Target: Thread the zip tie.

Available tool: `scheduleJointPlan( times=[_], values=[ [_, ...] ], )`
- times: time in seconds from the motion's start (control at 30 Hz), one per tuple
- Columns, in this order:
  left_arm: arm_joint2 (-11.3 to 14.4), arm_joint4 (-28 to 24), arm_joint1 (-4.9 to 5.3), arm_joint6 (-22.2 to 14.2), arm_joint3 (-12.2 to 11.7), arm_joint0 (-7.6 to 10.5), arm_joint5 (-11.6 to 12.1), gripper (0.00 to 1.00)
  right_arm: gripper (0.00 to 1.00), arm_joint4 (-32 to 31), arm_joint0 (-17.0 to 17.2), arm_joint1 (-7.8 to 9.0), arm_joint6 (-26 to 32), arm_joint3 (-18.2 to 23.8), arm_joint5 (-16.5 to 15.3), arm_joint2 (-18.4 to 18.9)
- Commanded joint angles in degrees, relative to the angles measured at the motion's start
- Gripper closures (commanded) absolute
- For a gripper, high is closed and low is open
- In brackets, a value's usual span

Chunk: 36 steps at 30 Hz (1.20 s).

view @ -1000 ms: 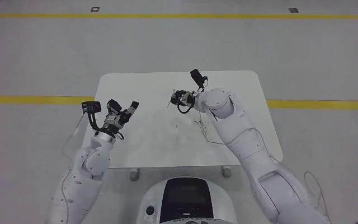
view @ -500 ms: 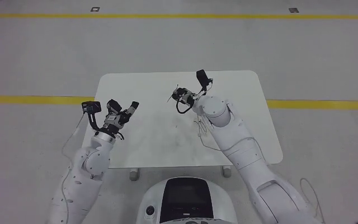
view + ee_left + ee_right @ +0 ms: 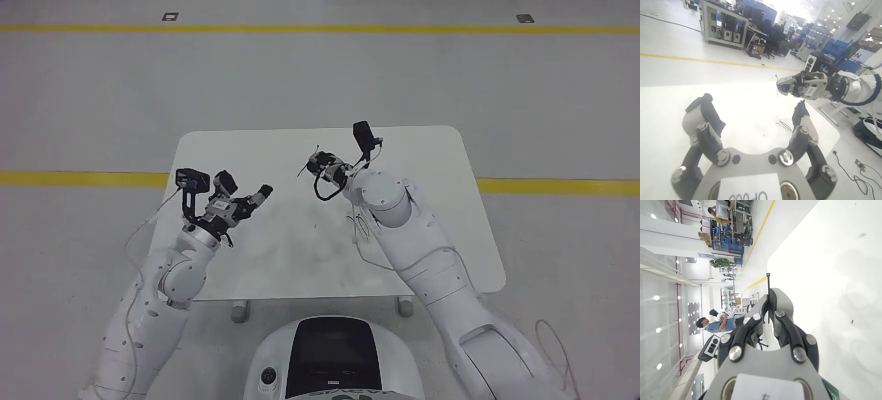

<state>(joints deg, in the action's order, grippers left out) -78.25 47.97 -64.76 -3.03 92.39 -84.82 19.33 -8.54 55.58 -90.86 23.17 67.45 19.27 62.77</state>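
A thin black zip tie (image 3: pixel 768 289) sticks out from between the closed fingers of my right gripper (image 3: pixel 769 296), its square head at the free end. In the top view that right gripper (image 3: pixel 313 168) hangs over the back middle of the white table (image 3: pixel 280 260) with the zip tie (image 3: pixel 306 166) jutting out to the left. From the left wrist the same zip tie (image 3: pixel 776 85) is a thin strand at the fingertips of the right gripper (image 3: pixel 780 87). My left gripper (image 3: pixel 753 103) is open and holds nothing, above the table's left part (image 3: pixel 250 196).
Thin black zip ties lie on the table near its right-hand middle (image 3: pixel 358 225). Cables (image 3: pixel 857 170) trail on the floor beside the table. Bare tabletop lies between the two grippers.
My left arm has swung inward toward the table's middle, closing the gap to the right gripper. The right gripper rose slightly toward the back a second ago and then held still.
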Motion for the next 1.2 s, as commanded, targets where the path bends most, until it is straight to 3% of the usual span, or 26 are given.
scheduleJointPlan(
  times=[0.0,0.8,1.03,1.17],
  values=[
    [0.17,0.15,-0.01,0.12,-0.18,0.15,0.05,0.0,1.0,0.12,-0.11,0.0,-0.05,-0.15,-0.04,0.06],
    [0.24,0.21,-0.01,0.08,-0.19,0.15,0.05,0.0,1.0,0.12,-0.11,0.0,-0.05,-0.15,-0.04,0.06],
    [4.78,2.59,0.14,-0.84,-0.54,1.73,0.15,0.0,1.0,2.49,2.25,-0.04,-1.55,2.13,-0.5,0.39],
    [8.33,3.2,0.03,0.47,-3.54,4.53,0.15,0.0,1.0,2.68,3.68,0.16,-1.62,3.73,-0.06,0.53]
  ],
)
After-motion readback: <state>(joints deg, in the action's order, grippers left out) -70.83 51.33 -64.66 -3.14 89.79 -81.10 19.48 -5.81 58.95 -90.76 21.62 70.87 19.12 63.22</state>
